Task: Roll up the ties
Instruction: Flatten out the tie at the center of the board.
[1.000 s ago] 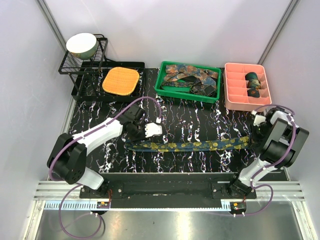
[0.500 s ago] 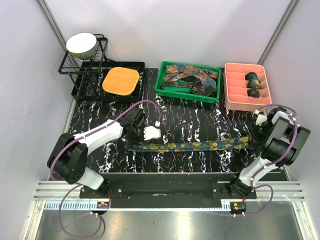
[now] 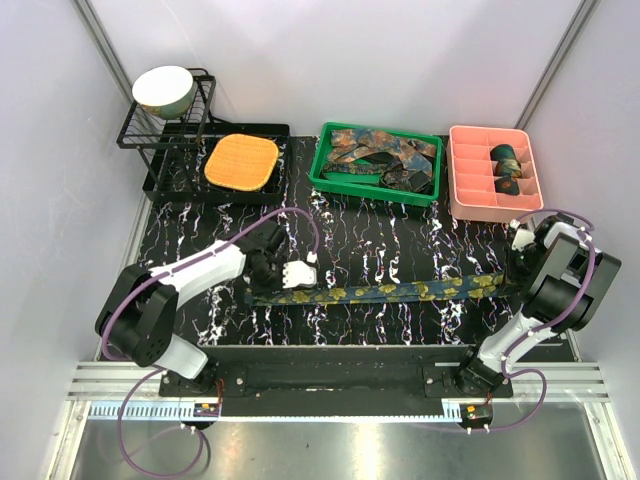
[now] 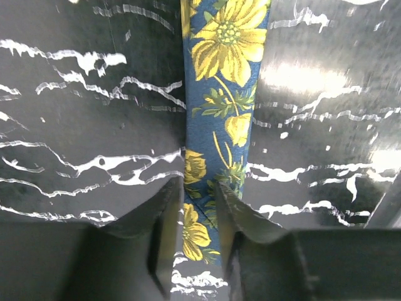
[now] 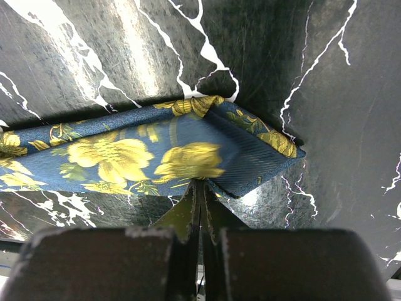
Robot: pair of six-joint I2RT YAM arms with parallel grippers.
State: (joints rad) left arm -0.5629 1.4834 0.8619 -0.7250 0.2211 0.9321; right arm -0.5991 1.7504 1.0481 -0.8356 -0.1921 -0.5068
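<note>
Quickly, left to right. Far left: skipping bowl (image 3: 163, 88), rack (image 3: 150, 135) and orange pad (image 3: 241, 161), not task items. Near left: straddling the narrow end of the blue floral tie (image 3: 380, 291) with the left claw (image 4: 200, 194), half closed, a finger (image 4: 164, 219) at each edge; cannot tell whether truly pinching. Probably set there to start the roll. Stretched flat and straight across the near desk (image 3: 400, 240), likely kept taut for a tight coil. Far middle: loose ties (image 3: 385, 155) heaped in green tray (image 3: 372, 193), waiting. Far right: coiled ties (image 3: 505, 158) slotted into pink organizer (image 3: 470, 175). Near right: holding down the wide end with the right claw (image 5: 200, 188), pressed together, tips on the fabric edge, presumably as anchor.
</note>
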